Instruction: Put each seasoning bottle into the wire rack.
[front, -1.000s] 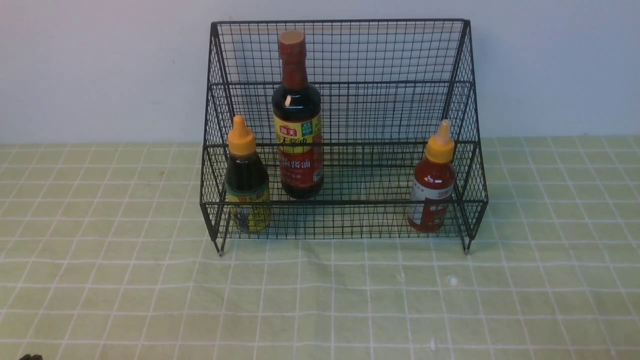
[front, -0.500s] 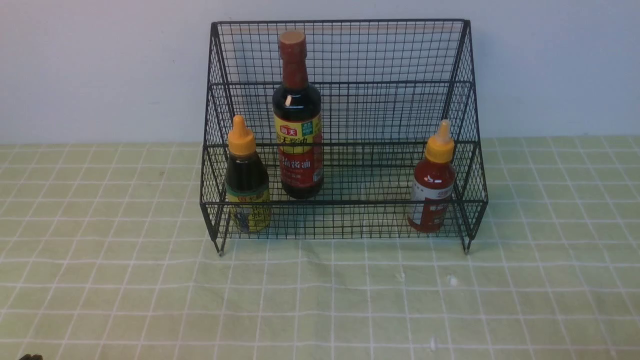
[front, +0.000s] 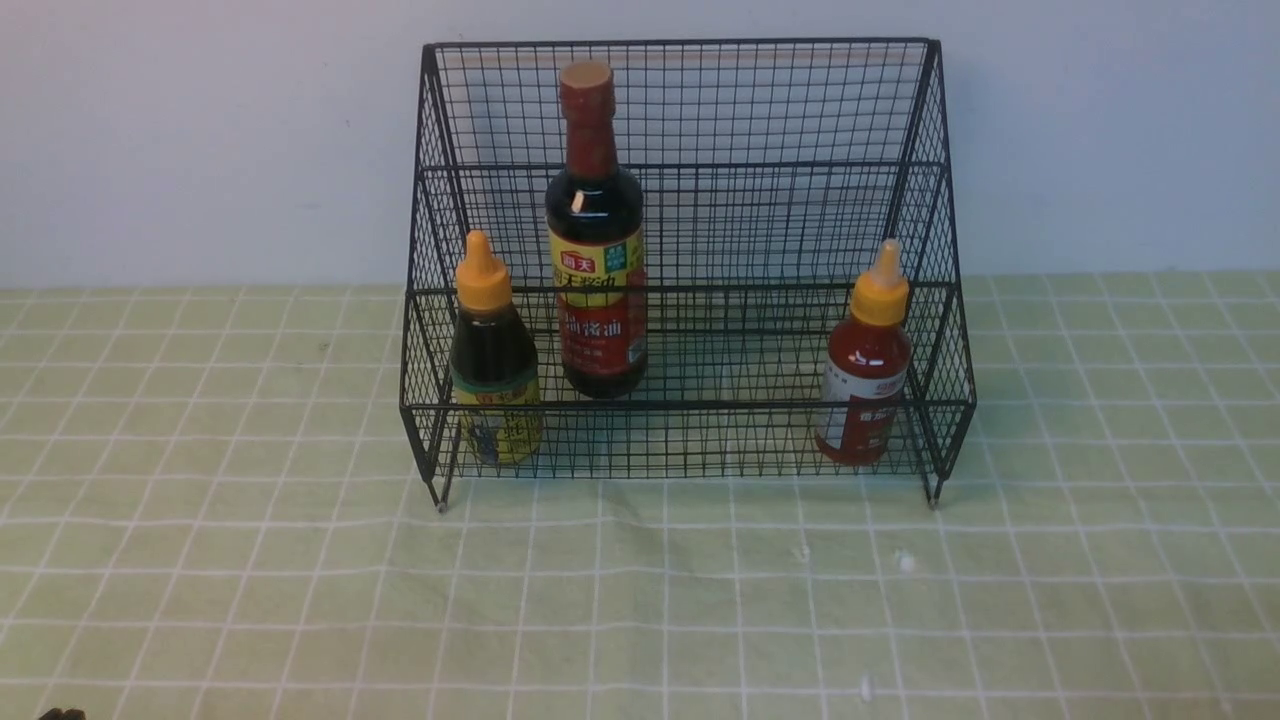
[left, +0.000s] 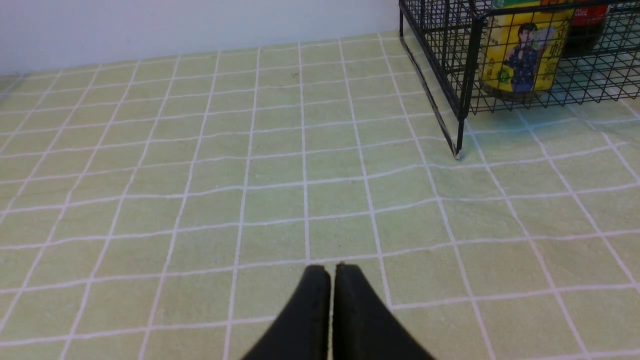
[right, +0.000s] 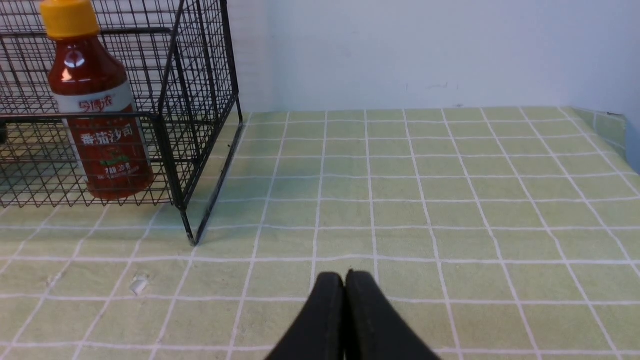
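Black wire rack sits at 12 o'clock on the bench, back against the wall, and all three seasoning bottles are already in it, upright. Tall soy-sauce bottle stands on the raised back tier, left of centre. Small dark bottle is on the lower front tier at the left end; small red bottle is on the same tier at the right end. Nothing loose on the green checked cloth that I can see.

Left tool: fingers pressed together, nothing between them, low over bare cloth. From it the rack's near left leg and the dark bottle lie around 1–2 o'clock, well apart.

Right tool: also closed tight on nothing, over bare cloth. Red bottle and the rack's right front corner lie around 10–11 o'clock from it, well apart.

Neither tool shows in the front view, only a dark sliver at the bottom left corner; can't say what that is.

My read: task looks done. Each bottle's long axis is vertical, none leaning on the mesh as far as I can tell. If one needed a nudge, left arm is nearer the two dark bottles, right arm nearer the red one. No further grasp seems needed; both arms look parked.
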